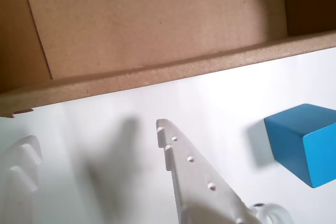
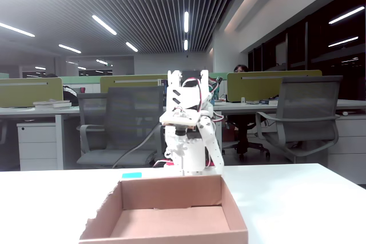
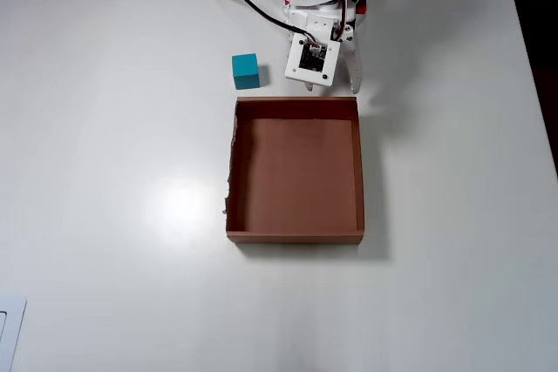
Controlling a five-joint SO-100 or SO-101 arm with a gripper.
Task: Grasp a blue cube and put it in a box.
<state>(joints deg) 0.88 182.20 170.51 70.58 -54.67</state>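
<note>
— Blue cube [image 3: 246,71] where?
— Sitting on the white table [image 3: 105,172], outside the box [image 3: 232,172], just beside its far left corner in the overhead view. Not touching the cardboard. Seen at the right edge in the wrist view [image 1: 304,142], flat on the tabletop, clear of both fingers.

— And the box?
— Open-topped brown cardboard, lying near the middle of the table. Ragged torn edge along the left wall in the overhead view. Nothing visible inside. Its open inside filling the top of the wrist view [image 1: 157,74].

— Gripper?
— Gripper [image 1: 97,142] spread apart, holding nothing. One white finger [image 1: 194,177] reaching up from the lower middle of the wrist view, the other [image 1: 23,156] at the lower left, bare table between them. Hanging just behind the box's far wall, cube off to one side.

— Arm itself?
— White arm [image 3: 321,15] folded at the far table edge, cables [image 3: 253,2] trailing to the left in the overhead view. Office chairs [image 2: 123,124] and desks behind it in the fixed view.
</note>
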